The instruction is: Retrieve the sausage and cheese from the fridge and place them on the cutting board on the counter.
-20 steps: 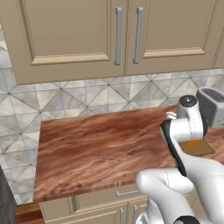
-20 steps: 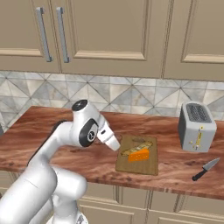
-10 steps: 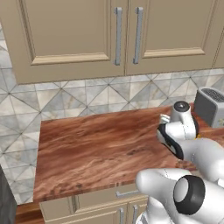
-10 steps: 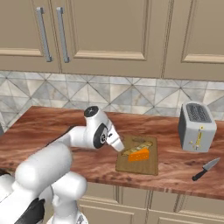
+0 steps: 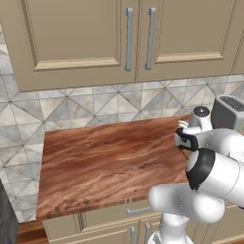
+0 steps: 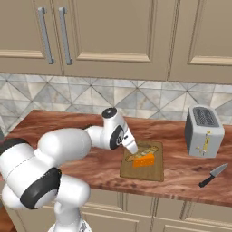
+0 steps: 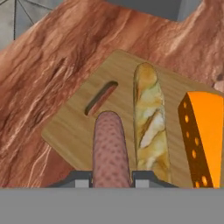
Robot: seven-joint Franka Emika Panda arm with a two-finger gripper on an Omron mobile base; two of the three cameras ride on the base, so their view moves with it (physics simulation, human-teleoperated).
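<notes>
My gripper (image 7: 111,177) is shut on the sausage (image 7: 110,151), a reddish-brown cylinder that sticks out between the fingers just above the near part of the cutting board (image 7: 78,127). The orange cheese (image 7: 202,131) lies on the board's right side, beside a baguette (image 7: 149,120). From the right base view the gripper (image 6: 132,148) hangs at the left edge of the cutting board (image 6: 154,171), next to the baguette. The board rests on the counter (image 6: 59,129). The fridge is out of view.
A silver toaster (image 6: 204,130) stands on the counter right of the board, and a knife (image 6: 212,175) lies near the front edge. Beige wall cabinets (image 5: 128,38) hang above the tiled backsplash. The counter (image 5: 105,162) stretches bare to the left of the arm.
The hand with the sausage has moved right and down toward the cutting board. The arm's elbow has risen higher in front of the cameras. Cheese and baguette lie unchanged.
</notes>
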